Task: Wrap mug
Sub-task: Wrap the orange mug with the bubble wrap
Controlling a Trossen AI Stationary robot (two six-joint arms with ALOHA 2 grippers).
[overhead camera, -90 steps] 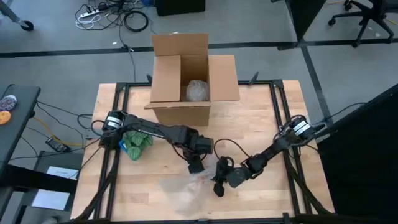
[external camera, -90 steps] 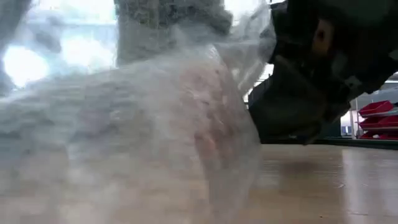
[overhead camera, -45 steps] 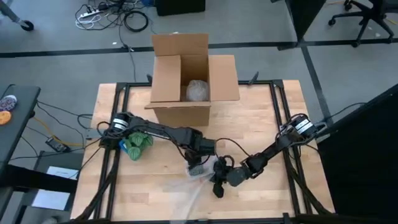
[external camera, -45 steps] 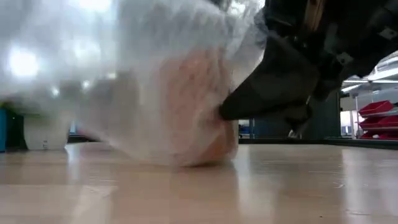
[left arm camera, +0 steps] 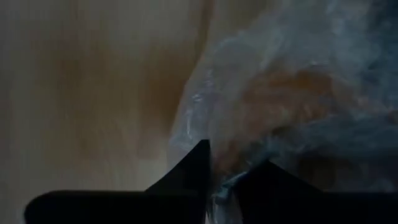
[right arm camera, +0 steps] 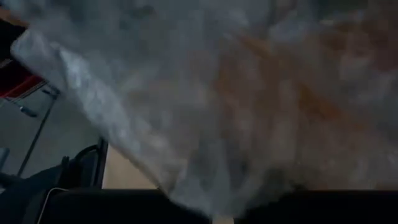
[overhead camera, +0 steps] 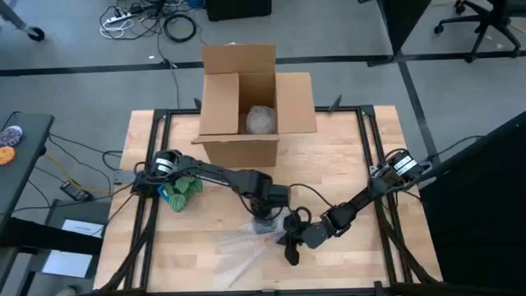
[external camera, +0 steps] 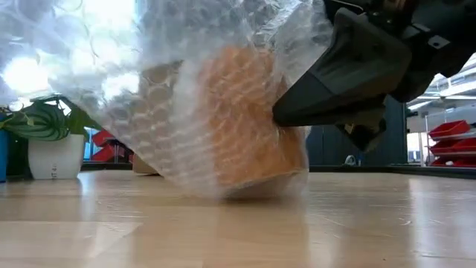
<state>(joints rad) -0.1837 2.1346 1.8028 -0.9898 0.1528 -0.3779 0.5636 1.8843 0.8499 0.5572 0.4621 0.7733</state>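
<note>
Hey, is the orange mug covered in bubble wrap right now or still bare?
Covered. The low view shows the orange mug behind bubble wrap draped over and around it; whether it closes fully cannot be told.

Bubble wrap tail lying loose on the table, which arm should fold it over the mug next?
Probably the left. Its end effector pinches the bubble wrap beside the trailing sheet, while the right end effector braces the orange mug from the other side.
</note>
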